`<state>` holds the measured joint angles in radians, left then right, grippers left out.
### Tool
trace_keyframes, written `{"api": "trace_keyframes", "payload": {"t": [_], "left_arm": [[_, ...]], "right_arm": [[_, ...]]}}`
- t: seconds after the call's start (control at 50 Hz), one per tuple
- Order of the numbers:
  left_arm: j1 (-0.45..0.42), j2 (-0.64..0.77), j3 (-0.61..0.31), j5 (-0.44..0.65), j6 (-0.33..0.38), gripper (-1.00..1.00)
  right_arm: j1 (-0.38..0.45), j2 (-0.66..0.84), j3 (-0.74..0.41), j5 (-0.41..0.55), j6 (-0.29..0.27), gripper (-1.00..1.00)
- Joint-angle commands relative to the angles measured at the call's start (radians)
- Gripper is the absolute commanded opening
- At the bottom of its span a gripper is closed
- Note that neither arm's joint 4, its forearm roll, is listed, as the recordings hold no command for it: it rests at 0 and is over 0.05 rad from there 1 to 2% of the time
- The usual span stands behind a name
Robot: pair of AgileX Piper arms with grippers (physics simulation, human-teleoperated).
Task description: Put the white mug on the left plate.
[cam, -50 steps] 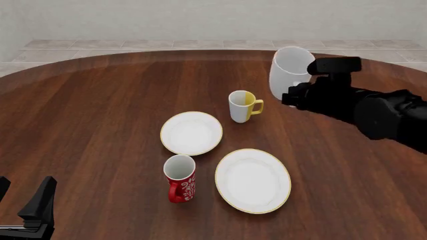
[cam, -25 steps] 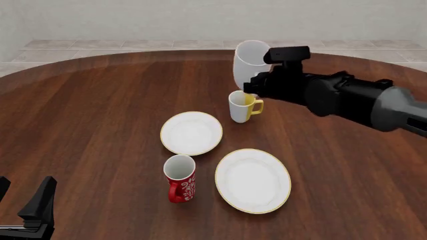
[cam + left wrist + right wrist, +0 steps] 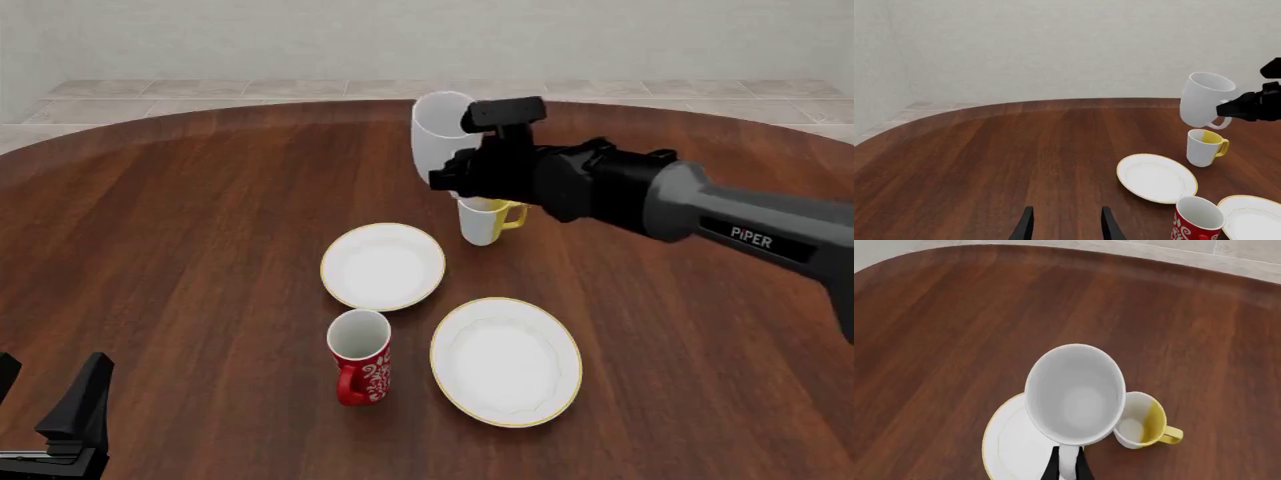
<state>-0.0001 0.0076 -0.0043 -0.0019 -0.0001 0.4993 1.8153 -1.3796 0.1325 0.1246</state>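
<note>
The white mug [image 3: 435, 135] hangs upright in the air, with my right gripper [image 3: 458, 172] shut on its handle. It is above the far side of the white-and-yellow mug [image 3: 482, 220], to the back right of the left plate [image 3: 383, 266]. The right wrist view looks down into the white mug [image 3: 1074, 392], with my right gripper [image 3: 1067, 463] pinching its handle and the left plate [image 3: 1009, 446] partly below it. My left gripper [image 3: 1065, 227] stays open and empty near the table's front left corner [image 3: 60, 420]. The left wrist view shows the white mug [image 3: 1202, 99] above the white-and-yellow mug.
A red mug with white pattern [image 3: 360, 357] stands just in front of the left plate. A larger white plate [image 3: 506, 361] lies to its right. The white-and-yellow mug [image 3: 1145, 423] sits right beside the left plate's back right edge.
My right arm has carried the white mug leftward from the back right of the table to above the white-and-yellow mug. The left arm has not moved.
</note>
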Motion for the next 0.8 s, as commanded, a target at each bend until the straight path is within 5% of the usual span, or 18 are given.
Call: {"api": "trace_keyframes", "payload": {"t": [0.02, 0.8], "left_arm": [[0.0, 0.0, 0.0, 0.0, 0.0, 1.0], [0.0, 0.0, 0.0, 0.0, 0.0, 1.0]], "right_arm": [[0.041, 0.072, -0.068, 0.02, 0.003, -1.0], [0.098, 0.175, -0.086, 0.022, 0.004, -1.0]]}}
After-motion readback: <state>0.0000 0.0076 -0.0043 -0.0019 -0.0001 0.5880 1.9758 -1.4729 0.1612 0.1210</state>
